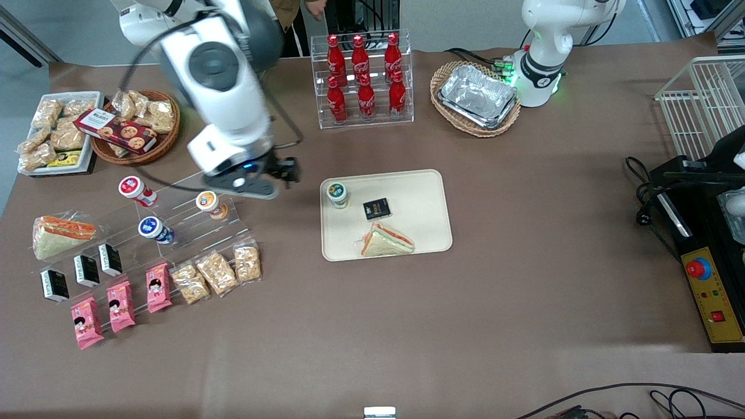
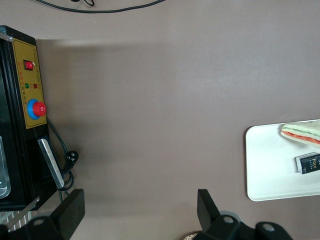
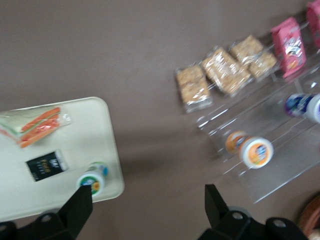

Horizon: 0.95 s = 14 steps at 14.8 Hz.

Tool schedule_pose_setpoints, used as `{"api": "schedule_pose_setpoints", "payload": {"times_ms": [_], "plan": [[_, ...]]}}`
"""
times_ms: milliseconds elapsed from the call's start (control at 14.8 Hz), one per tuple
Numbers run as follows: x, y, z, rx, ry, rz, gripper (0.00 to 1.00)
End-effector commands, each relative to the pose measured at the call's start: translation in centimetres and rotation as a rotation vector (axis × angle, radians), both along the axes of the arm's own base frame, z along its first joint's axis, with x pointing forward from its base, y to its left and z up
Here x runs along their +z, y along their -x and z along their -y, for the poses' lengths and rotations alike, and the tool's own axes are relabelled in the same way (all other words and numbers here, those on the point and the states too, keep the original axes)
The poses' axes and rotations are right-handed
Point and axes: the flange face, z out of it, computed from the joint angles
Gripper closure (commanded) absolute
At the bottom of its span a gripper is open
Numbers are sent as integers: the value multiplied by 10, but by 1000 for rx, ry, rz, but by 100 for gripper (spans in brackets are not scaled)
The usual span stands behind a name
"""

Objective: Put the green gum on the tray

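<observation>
One hand [image 1: 286, 173] open above table.

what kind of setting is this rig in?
Likely a lab mock-up of a snack shop counter: an acrylic rack of cola bottles, tiered displays of gum canisters and snack packs, and a control box with an emergency stop button. The gripper hangs open beside the tray, which holds the green gum.

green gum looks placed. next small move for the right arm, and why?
Probably just retreat. The green gum stands upright on the tray, and the hand is open, empty, and off the tray above the bare table near the clear rack.
</observation>
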Motion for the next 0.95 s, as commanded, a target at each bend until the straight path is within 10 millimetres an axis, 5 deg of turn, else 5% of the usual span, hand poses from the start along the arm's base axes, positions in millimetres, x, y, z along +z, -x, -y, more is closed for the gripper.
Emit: {"api": "schedule_pose_setpoints", "payload": {"times_ms": [0,203,542,678,881], "plan": [[33,-24,77,189,-36,-26,0],[53,-49,164,300,-86,-10,0],[79,-70,258,362,-76,41,0],[80,-71,282,330,-71,42,0],[90,-67,285,309,-75,19,0]]}}
